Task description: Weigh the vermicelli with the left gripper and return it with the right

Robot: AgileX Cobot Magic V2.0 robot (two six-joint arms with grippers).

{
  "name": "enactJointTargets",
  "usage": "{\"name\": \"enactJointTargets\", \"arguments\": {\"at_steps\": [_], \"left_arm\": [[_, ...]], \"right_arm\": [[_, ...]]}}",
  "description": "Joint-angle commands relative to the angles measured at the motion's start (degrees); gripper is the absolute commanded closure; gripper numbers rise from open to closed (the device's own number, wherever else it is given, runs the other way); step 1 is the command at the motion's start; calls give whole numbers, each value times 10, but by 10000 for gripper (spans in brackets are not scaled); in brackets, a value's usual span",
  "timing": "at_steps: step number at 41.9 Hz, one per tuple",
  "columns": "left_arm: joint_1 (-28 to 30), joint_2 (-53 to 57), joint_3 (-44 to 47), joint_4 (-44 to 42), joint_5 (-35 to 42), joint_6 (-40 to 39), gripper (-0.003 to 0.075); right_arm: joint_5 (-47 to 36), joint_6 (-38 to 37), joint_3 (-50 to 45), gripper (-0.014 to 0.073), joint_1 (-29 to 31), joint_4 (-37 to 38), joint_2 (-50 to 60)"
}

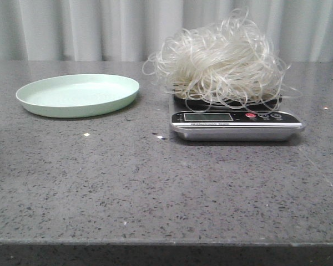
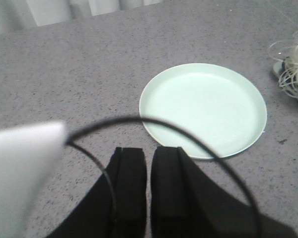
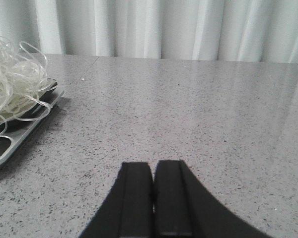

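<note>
The vermicelli (image 1: 222,61) is a fluffy whitish nest resting on the silver kitchen scale (image 1: 236,123) right of centre. Its edge shows in the left wrist view (image 2: 294,64) and in the right wrist view (image 3: 12,84). The pale green plate (image 1: 77,95) lies bare at the left; it also shows in the left wrist view (image 2: 203,109). Neither gripper shows in the front view. My left gripper (image 2: 149,151) is shut and empty, just short of the plate's near rim. My right gripper (image 3: 153,166) is shut and empty over bare table, to the right of the scale (image 3: 20,131).
The grey speckled table (image 1: 155,188) runs to a front edge near the bottom of the front view. White curtains (image 1: 100,27) hang behind. Small white crumbs (image 1: 86,134) lie between plate and scale. A black cable (image 2: 164,124) loops across the left wrist view.
</note>
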State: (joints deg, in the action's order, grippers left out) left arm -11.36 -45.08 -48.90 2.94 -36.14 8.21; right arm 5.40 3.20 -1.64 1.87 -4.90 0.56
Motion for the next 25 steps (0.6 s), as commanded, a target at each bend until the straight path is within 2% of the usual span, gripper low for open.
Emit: {"name": "enactJointTargets", "arguments": {"at_steps": [1,15,25], "left_arm": [[10,53,34,-10,69,-7,583],[21,201,194,-17,193,-7,583],[21,239,239,-17,233,-7,583]], "right_arm": [[-60,-1,5,442,4,4,10],[-62,-1,5,442,4,4,10],[-84,-1,5,442,4,4,10]]}}
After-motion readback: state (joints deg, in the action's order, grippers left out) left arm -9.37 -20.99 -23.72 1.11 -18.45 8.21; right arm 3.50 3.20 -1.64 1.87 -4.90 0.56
